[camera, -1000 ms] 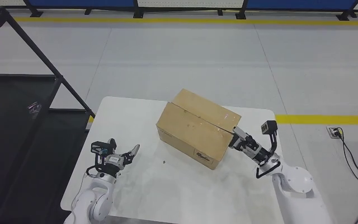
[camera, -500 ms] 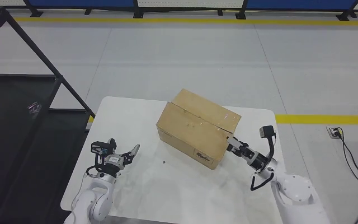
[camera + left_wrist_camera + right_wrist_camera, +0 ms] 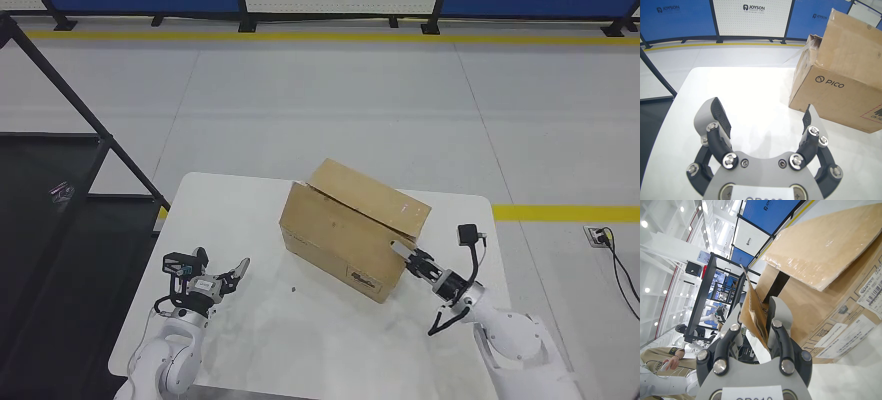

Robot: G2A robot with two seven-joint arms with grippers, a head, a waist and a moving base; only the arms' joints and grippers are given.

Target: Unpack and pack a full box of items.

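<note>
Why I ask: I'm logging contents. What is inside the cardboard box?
Only a dark gap shows at the cardboard box; its flaps cover the contents. The right claw is closing on one flap.

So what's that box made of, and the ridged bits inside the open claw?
The box looks like plain brown corrugated cardboard, matte: its torn flap shows wavy layers, and glossy clear tape covers another flap. The left claw's pads seem to be black ribbed rubber on silvery metal.
</note>
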